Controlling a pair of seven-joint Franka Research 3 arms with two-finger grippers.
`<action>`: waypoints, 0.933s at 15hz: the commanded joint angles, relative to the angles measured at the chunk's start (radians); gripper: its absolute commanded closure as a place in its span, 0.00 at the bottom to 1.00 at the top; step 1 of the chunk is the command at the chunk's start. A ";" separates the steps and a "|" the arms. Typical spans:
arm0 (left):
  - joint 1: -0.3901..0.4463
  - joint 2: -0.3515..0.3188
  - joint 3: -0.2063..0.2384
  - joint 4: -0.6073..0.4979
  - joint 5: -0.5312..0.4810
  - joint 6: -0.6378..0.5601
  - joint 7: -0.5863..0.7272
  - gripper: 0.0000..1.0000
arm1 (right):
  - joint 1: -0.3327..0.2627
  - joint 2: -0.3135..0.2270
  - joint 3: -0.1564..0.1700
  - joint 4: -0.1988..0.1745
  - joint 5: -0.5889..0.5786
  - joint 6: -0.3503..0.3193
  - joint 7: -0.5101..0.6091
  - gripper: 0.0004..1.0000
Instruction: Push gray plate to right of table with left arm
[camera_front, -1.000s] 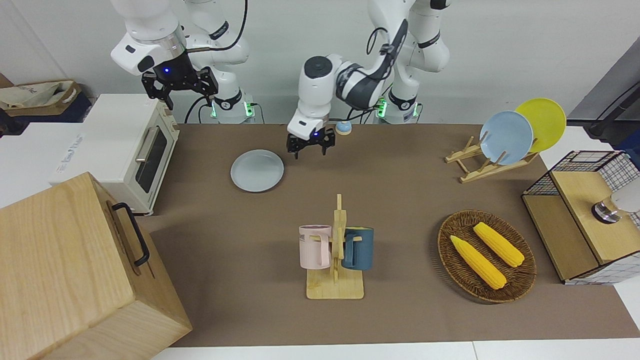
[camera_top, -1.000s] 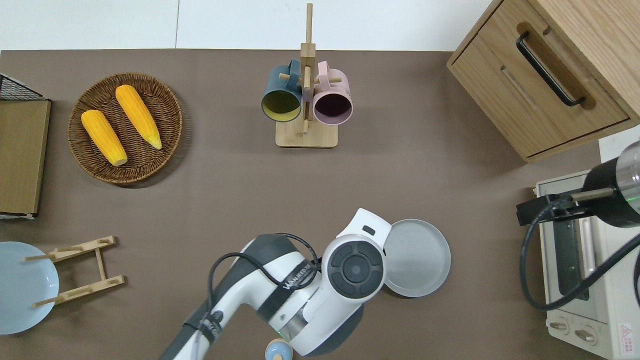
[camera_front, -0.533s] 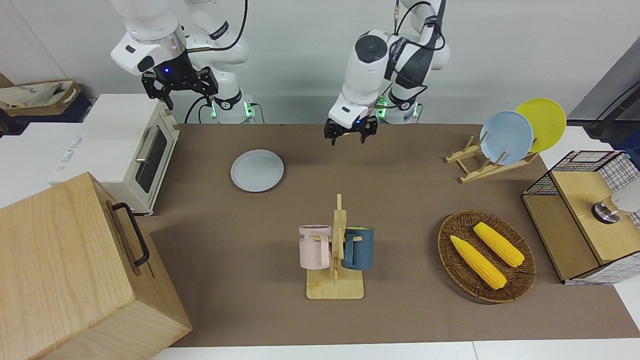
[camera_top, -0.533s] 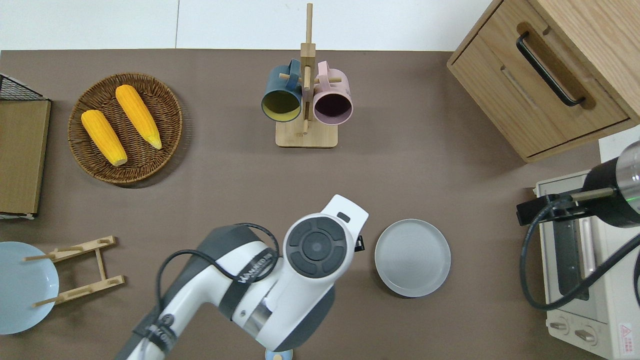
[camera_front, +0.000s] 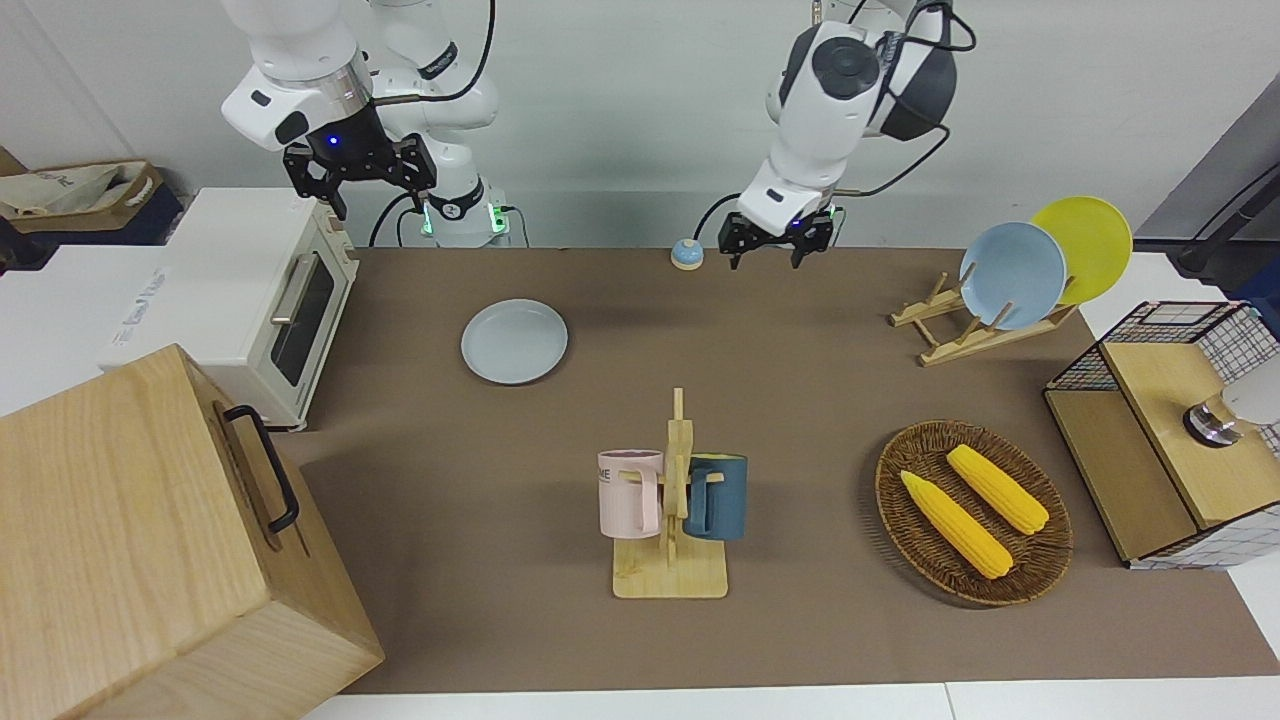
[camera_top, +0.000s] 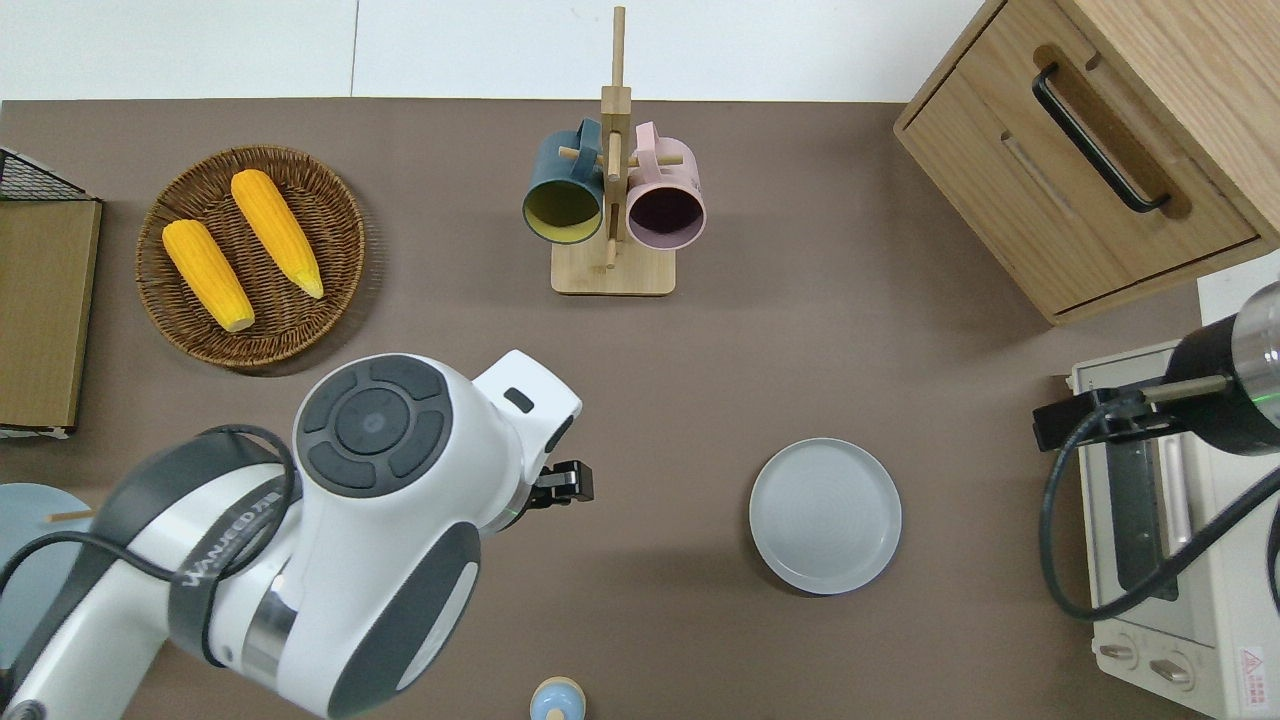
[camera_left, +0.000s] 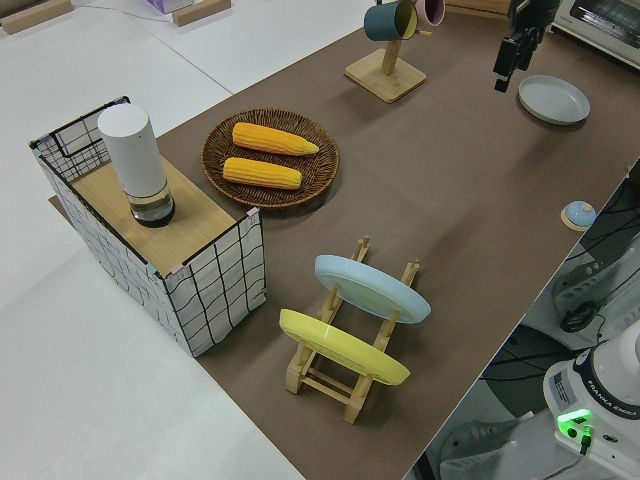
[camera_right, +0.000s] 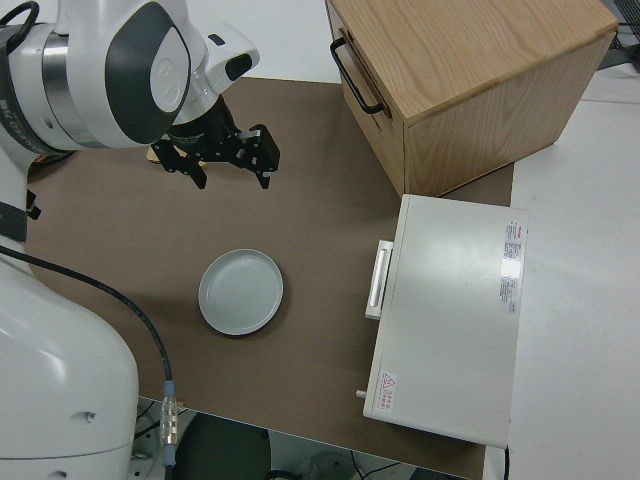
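The gray plate (camera_front: 514, 341) lies flat on the brown table (camera_front: 820, 390), close to the toaster oven at the right arm's end; it also shows in the overhead view (camera_top: 825, 515) and the right side view (camera_right: 240, 291). My left gripper (camera_front: 767, 242) is open and empty, up in the air. In the overhead view the left gripper (camera_top: 560, 487) is over bare table, well apart from the plate, toward the left arm's end. The right arm is parked with its gripper (camera_front: 378, 195) open.
A white toaster oven (camera_front: 270, 300) and a wooden drawer cabinet (camera_front: 150, 540) stand at the right arm's end. A mug rack (camera_front: 672, 520), a corn basket (camera_front: 972, 512), a plate rack (camera_front: 975, 325) and a small blue knob (camera_front: 686, 254) are on the table.
My left gripper has risen and swung away from beside the gray plate toward the left arm's end. The plate has not moved. The right arm is still.
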 joint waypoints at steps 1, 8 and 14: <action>0.009 -0.046 0.073 0.007 0.027 -0.077 0.137 0.01 | -0.019 -0.002 0.016 0.009 0.004 -0.016 0.012 0.02; 0.010 -0.080 0.201 0.013 0.115 -0.109 0.314 0.01 | -0.019 -0.002 0.016 0.009 0.004 -0.016 0.012 0.02; 0.019 -0.083 0.306 0.079 0.138 -0.140 0.442 0.01 | -0.020 -0.002 0.016 0.009 0.004 -0.016 0.012 0.02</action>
